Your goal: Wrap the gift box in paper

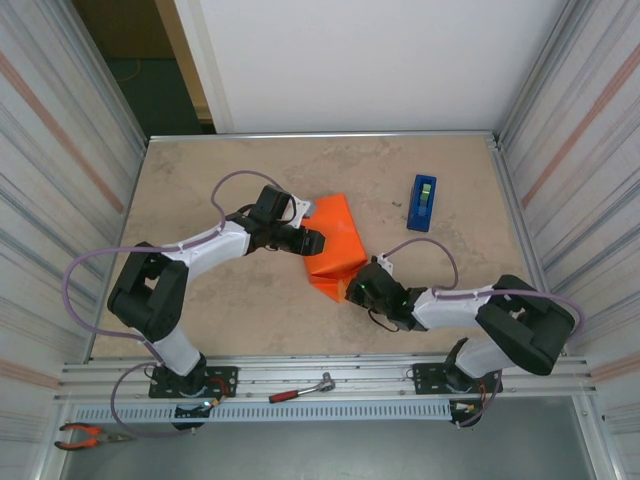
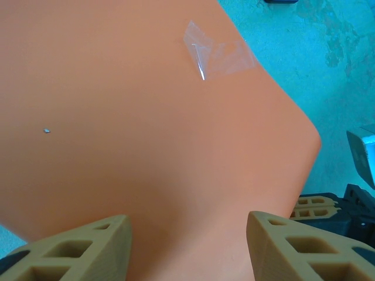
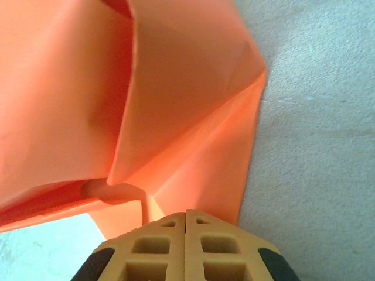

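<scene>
1. Since your right gripper point(image 1: 352, 290) is clamped on the 6 o'clock corner of the paper point(image 1: 335, 232), mid-table, a hard pull could tear it, or shift the gift box presumably inside.
2. Your left gripper point(image 1: 312, 241) is over the paper's top face, jaws apart. You can't tell if it holds, so folds may spring open.

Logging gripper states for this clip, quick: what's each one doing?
Left gripper: jaws apart over the orange paper; grip cannot be told.
Right gripper: shut, tips at the paper's edge.

paper point(image 2: 146, 146) — cropped left, top | tape dispenser point(image 2: 280, 1) (blue sliver) — cropped top
</scene>
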Robot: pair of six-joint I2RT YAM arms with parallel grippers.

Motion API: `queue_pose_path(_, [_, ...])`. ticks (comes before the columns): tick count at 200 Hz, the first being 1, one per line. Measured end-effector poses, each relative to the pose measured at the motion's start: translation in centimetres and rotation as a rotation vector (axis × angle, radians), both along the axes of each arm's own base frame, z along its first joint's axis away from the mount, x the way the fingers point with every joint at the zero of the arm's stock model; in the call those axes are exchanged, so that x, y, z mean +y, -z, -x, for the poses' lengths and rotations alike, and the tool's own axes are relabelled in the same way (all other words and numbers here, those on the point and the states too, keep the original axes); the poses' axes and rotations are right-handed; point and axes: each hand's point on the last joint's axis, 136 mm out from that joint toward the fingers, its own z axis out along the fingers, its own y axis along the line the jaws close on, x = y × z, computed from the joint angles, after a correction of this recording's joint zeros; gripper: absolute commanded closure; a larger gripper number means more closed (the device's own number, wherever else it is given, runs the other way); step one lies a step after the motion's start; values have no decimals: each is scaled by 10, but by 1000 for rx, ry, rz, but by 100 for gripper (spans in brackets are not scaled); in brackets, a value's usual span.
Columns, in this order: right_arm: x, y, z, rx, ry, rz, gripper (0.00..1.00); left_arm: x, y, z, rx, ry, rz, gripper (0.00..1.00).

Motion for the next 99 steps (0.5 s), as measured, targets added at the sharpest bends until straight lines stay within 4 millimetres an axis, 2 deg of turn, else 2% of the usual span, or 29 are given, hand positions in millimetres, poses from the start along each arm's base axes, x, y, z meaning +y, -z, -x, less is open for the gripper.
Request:
queue_pose_path(25, [-1, 0, 3, 0, -5, 4, 100, 0, 0, 0, 0, 0, 0, 45])
queue_pose_path(52, [-5, 11, 10, 22, -4, 20, 100, 0, 0, 0, 0, 0, 0, 45])
queue_pose_path(99, [2, 11, 8, 4, 2, -1, 100, 0, 0, 0, 0, 0, -1, 45])
